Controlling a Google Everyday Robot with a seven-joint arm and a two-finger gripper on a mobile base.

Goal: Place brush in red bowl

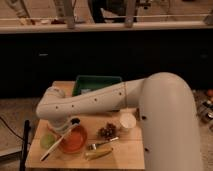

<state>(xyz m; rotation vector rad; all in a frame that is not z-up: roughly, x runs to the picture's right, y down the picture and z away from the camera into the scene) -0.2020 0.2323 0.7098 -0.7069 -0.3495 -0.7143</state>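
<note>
The brush (59,143) has a long pale handle and a small dark head at its upper right end. It lies slanted across the left part of the red bowl (76,142), its head over the bowl's far rim and its handle end sticking out past the bowl toward the table's front left. My gripper (62,128) is at the end of the white arm, just above the bowl's far left rim and close to the brush's upper half. I cannot tell whether it holds the brush.
A light-green dish (47,140) sits left of the bowl. A white cup (128,121), a dark grape bunch (106,131), a metal fork (102,144) and a yellowish item (98,154) lie to the right. A green tray (97,83) stands at the back of the wooden table (125,157).
</note>
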